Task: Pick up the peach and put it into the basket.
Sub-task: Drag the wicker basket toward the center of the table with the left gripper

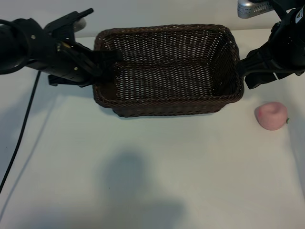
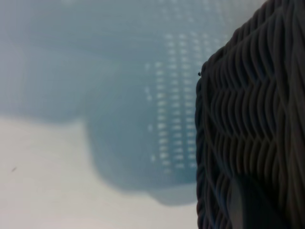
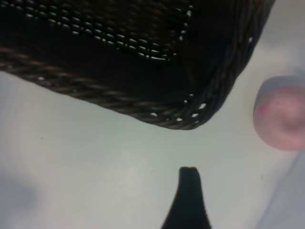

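Both arms are matte black and blocky; a thin black cable (image 1: 21, 129) trails from the left arm (image 1: 43, 47), silver fitting (image 1: 255, 7) atop the right arm (image 1: 276, 52).

a black cable (image 1: 21, 124) trails across the white table (image 1: 143, 181).

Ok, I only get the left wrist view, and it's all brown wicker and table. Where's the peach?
Observer: The peach lies on the table, outside the basket, off its right end in the exterior view.
Operator: Is anything inside the basket?
Observer: No, its inside shows only bare wicker.
Operator: Which gripper is nearest the peach?
Observer: The right gripper. It is open, beside the basket's right end and close to the peach. The left gripper is at the basket's far left end.
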